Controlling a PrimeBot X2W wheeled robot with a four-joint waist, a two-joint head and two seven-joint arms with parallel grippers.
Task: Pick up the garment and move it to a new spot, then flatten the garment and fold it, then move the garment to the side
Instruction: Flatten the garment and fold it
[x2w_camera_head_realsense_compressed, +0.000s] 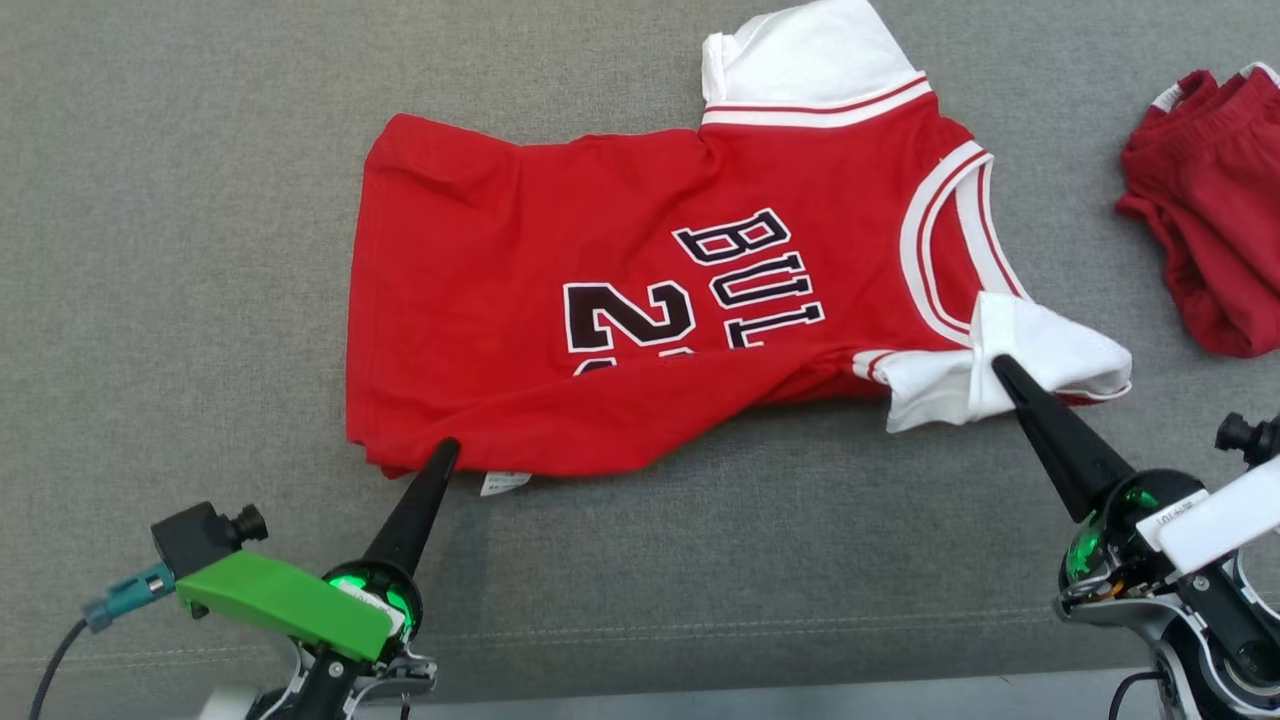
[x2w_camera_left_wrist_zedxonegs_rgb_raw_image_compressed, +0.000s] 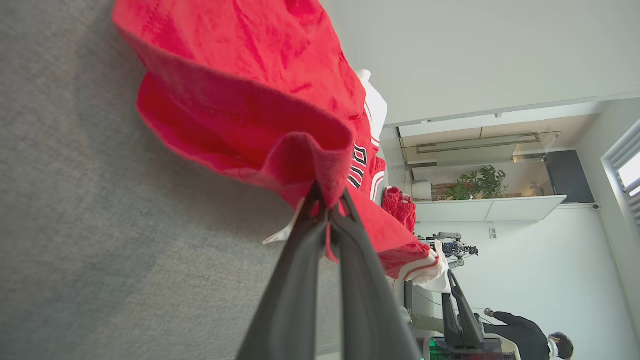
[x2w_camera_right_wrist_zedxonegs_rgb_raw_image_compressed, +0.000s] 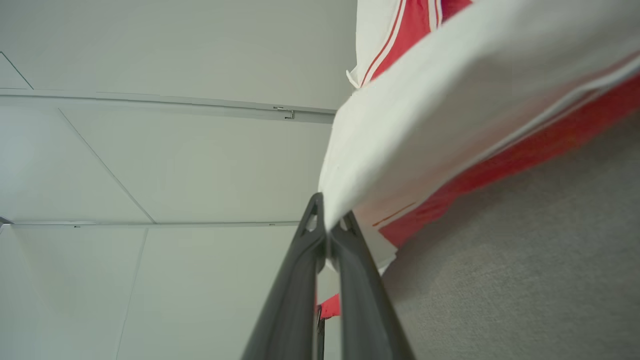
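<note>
Clearly limp (it should sag), the jersey (x2w_camera_head_realsense_compressed: 600, 230) is pinched at hem by the left pincer (x2w_camera_head_realsense_compressed: 447, 452), sleeve by the right pincer (x2w_camera_head_realsense_compressed: 1000, 366).

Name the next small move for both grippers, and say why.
Likely lift both grippers together slightly, raising the near edge off the grey surface. The left gripper is shut on the hem corner of the red Bulls jersey, the right gripper is shut on its white sleeve, and the cloth between them lies creased over the numerals.

The grey cloth-covered worktop (x2w_camera_head_realsense_compressed: 180, 250) carries 2 things: a red jersey (x2w_camera_head_realsense_compressed: 520, 300) spread mid-surface and crumpled red shorts (x2w_camera_head_realsense_compressed: 1215, 230) at right.
</note>
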